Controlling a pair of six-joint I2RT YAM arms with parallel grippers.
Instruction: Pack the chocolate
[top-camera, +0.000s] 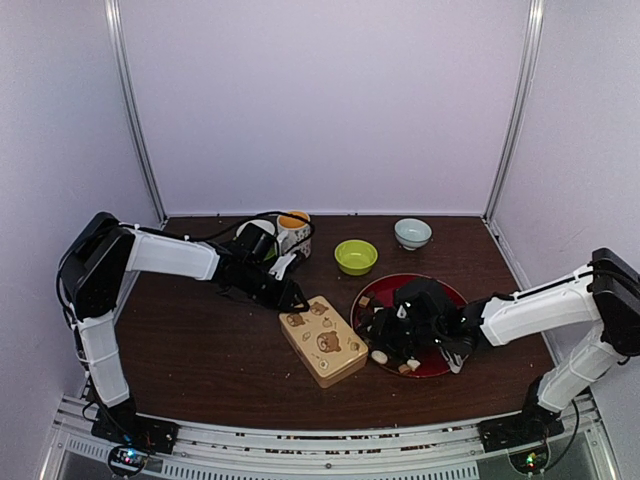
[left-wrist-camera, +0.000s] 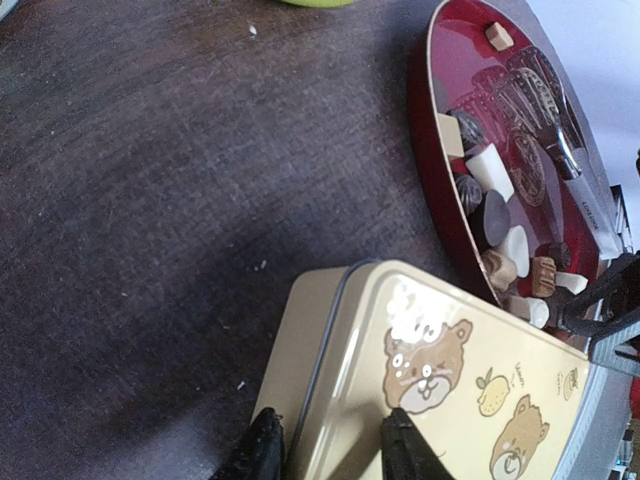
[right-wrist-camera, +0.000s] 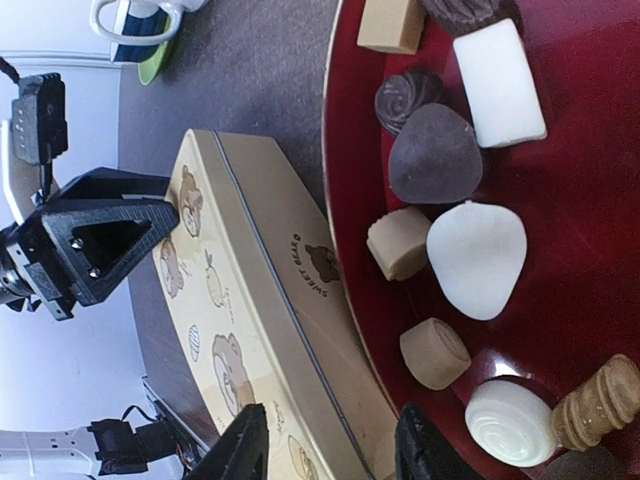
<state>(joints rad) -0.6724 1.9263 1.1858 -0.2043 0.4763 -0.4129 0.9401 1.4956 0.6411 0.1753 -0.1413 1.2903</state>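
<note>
The chocolate (top-camera: 381, 356) lies loose on a red plate (top-camera: 440, 290), as brown, dark and white pieces (right-wrist-camera: 476, 259) near the plate's left rim (left-wrist-camera: 493, 171). Against that rim stands a cream tin (top-camera: 323, 340) with bear pictures, its lid on. My left gripper (top-camera: 288, 295) is at the tin's far left corner (left-wrist-camera: 400, 340). Its fingertips (left-wrist-camera: 333, 452) straddle that corner, one on the wall and one on the lid. My right gripper (top-camera: 385, 335) hangs over the tin's plate-side edge (right-wrist-camera: 300, 300). Its jaws (right-wrist-camera: 332, 448) stand apart, one finger over the lid and one over the plate rim.
Silver tongs (left-wrist-camera: 562, 135) lie at the near right rim of the plate. At the back of the table stand a green bowl (top-camera: 356, 257), a pale blue bowl (top-camera: 413, 233) and a mug (top-camera: 293, 232). White walls close in the table on three sides.
</note>
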